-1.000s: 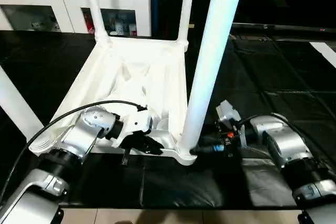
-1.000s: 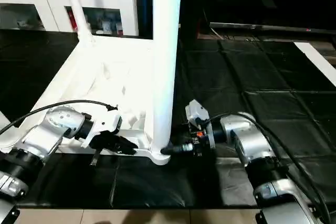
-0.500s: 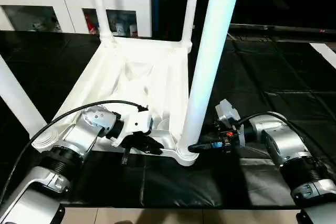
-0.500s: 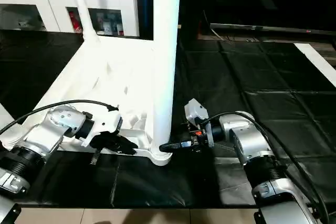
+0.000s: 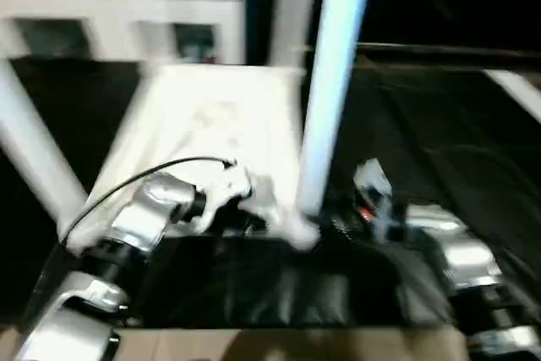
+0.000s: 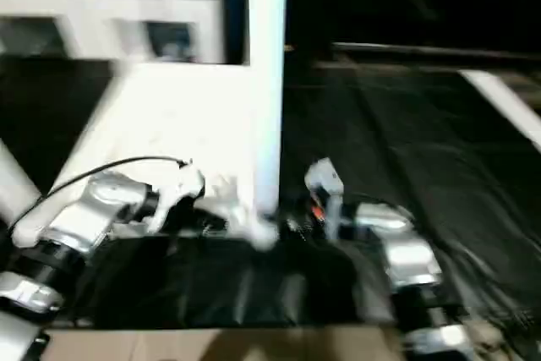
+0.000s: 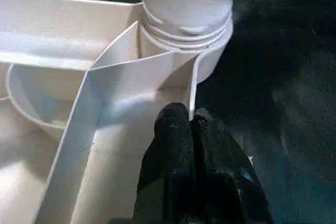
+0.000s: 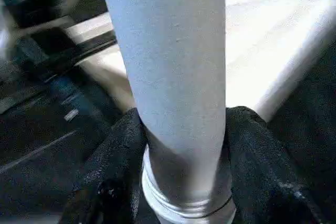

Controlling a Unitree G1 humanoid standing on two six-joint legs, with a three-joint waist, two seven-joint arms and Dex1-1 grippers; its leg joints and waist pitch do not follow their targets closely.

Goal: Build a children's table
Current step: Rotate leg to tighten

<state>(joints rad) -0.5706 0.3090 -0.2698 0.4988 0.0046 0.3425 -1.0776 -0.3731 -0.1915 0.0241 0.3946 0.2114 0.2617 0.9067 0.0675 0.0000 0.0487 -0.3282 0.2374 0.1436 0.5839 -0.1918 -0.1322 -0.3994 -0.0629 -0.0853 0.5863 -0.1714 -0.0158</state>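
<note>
- Right jaws [image 8: 184, 177] clasp the near leg [image 8: 168, 61] just above its socket; left jaws [image 7: 191, 124] are clenched on a thin rib wall of the tabletop [image 7: 47, 24], beside that socket.
- I'd judge the leg is being seated: I should keep it upright and twist steadily while the left jaws brace the top.
- Upturned tabletop lies on the black surface [image 5: 439, 141], ahead of both arms.

left forearm [image 5: 148, 217]: silver, rounded, jointed casing
right forearm [image 5: 452, 247]: silver, with black collar
cable: thin, black, arching over left forearm
left gripper [image 7: 191, 129]: two matte black fingers
right gripper [image 8: 181, 140]: black, textured fingers
</note>
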